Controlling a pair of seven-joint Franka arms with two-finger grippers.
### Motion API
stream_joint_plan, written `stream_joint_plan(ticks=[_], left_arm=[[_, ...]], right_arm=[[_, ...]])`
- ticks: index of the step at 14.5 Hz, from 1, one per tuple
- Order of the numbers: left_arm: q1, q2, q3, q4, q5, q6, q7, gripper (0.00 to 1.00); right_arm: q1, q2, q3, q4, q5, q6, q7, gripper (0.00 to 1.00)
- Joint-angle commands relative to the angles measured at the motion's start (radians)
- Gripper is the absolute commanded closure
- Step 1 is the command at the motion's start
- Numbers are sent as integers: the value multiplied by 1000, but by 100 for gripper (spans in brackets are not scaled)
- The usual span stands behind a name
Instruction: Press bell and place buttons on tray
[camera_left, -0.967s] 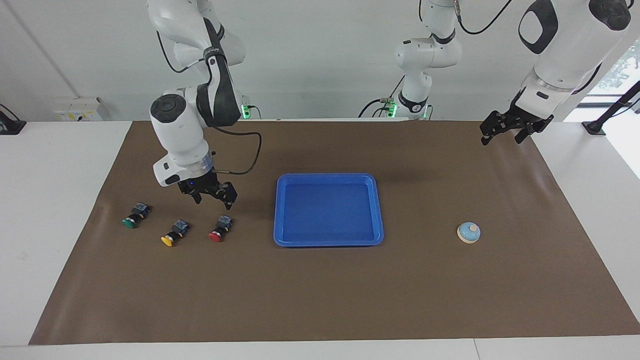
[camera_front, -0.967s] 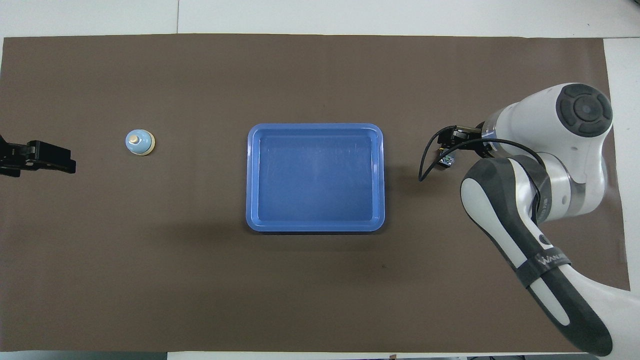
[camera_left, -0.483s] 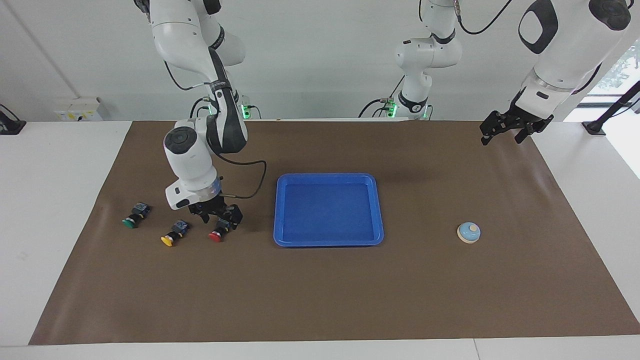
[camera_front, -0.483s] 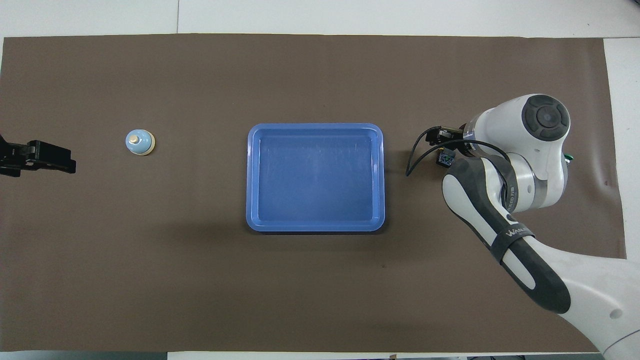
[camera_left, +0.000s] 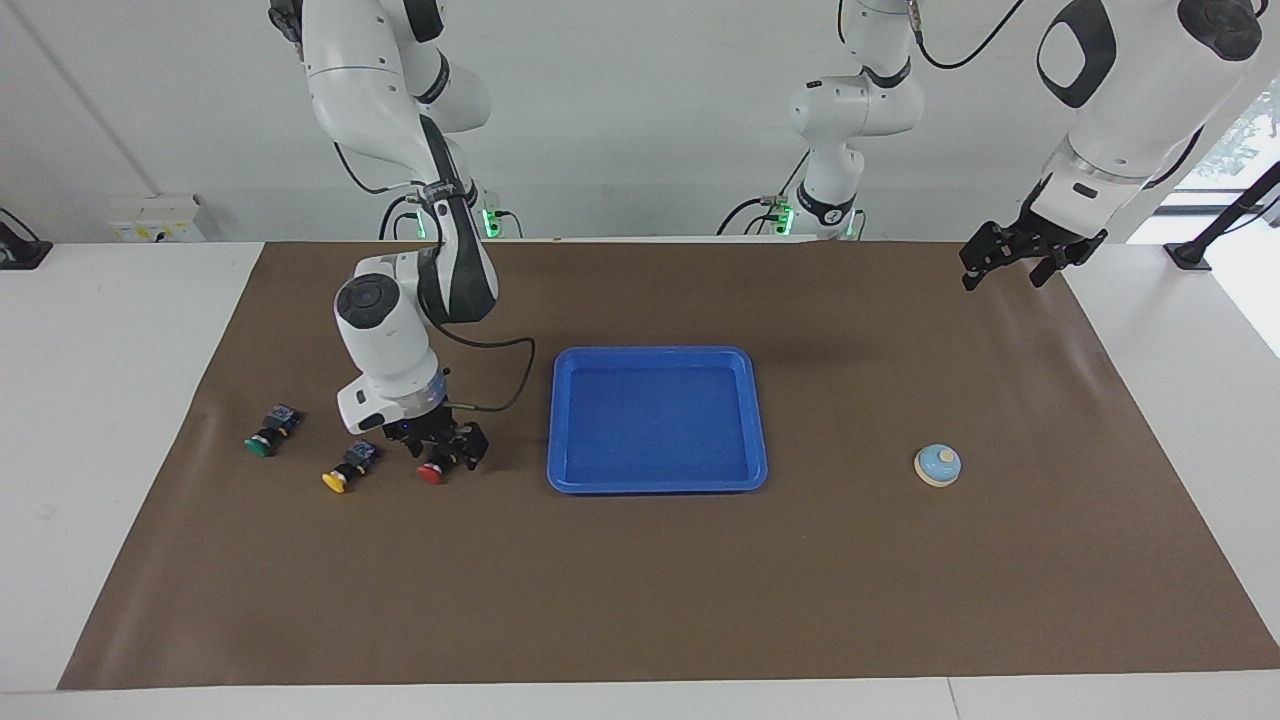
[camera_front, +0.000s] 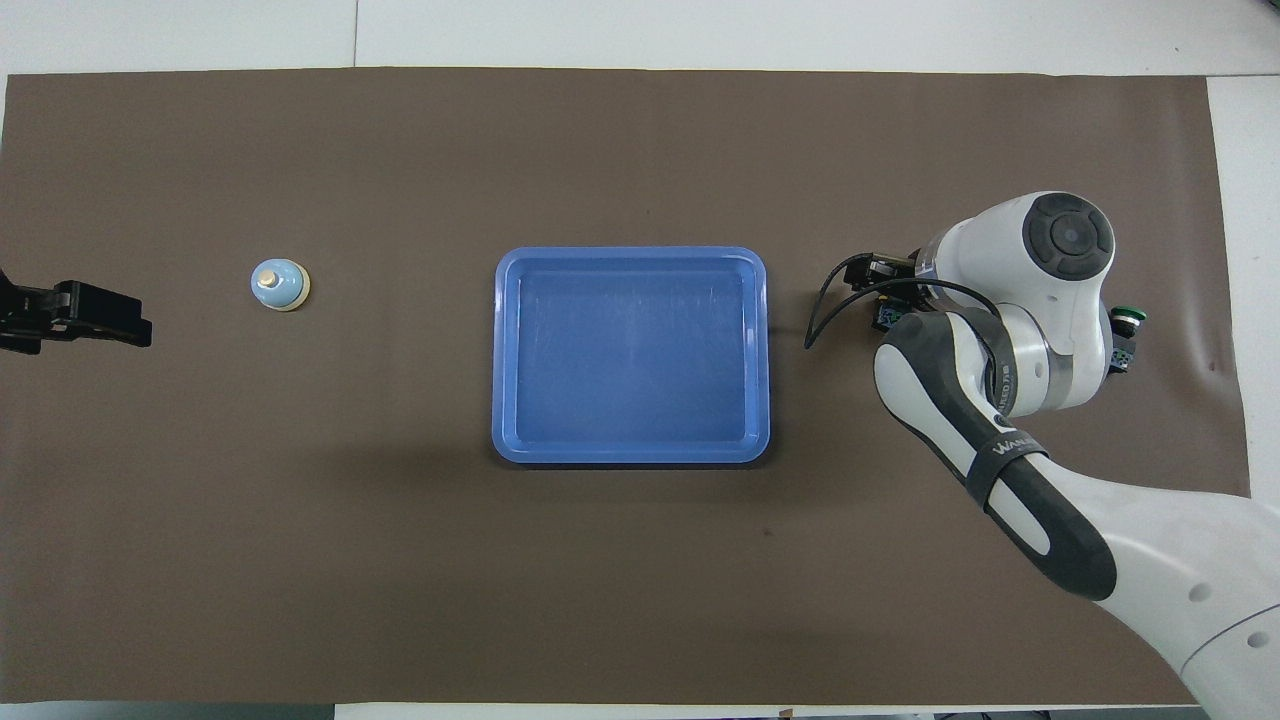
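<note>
**Right gripper down at the red button, left one parked off at its end of the table**

So the red button (camera_left: 432, 472) is sitting on the brown mat (camera_left: 640, 580), lying on its side with the cap pointing away from me. It's the closest of the three to the tray (camera_left: 657, 485). My right gripper (camera_left: 447, 451) is down low right on top of it, fingers straddling the black body, one on each side. Whether they've actually closed on it or are just around it, I can't tell. From the overhead camera my own wrist covers most of it; only a bit of the button's body pokes out.

Next to it, toward the right arm's end of the table, is the yellow button (camera_left: 336, 481), also tipped on its side, close to the red one but not touching. Past that is the green button (camera_left: 260, 445), a little nearer to me than the other two. All three form a loose row on the mat.

The blue tray sits in the middle of the mat with nothing in it.

The bell (camera_left: 937, 465) is well apart from all that, toward the left arm's end, standing upright by itself.

My left gripper (camera_left: 1018, 258) hangs up in the air over the middle of the mat's edge at that end, waiting, fingers spread apart with nothing in them.
</note>
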Motion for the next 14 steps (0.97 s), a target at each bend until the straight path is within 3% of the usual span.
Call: stream_joint_plan(ticks=[1, 7, 8, 9, 12, 14], left_arm=[[-3, 1, 3, 11, 12, -18, -5, 0], [-3, 1, 3, 11, 12, -19, -5, 0], [-3, 1, 3, 11, 12, -19, -5, 0], [-3, 1, 3, 11, 12, -19, -5, 0], [-3, 1, 3, 11, 12, -19, -5, 0], [-3, 1, 3, 11, 12, -19, -5, 0]], right_arm=[[-3, 7, 5, 2, -7, -4, -4, 0], [-9, 4, 5, -5, -7, -22, -42, 0], [-12, 4, 5, -5, -8, -22, -45, 8], [-12, 4, 5, -7, -8, -22, -53, 25], [-10, 0, 5, -19, -8, -22, -53, 98], [-10, 0, 5, -19, -8, -30, -53, 100]])
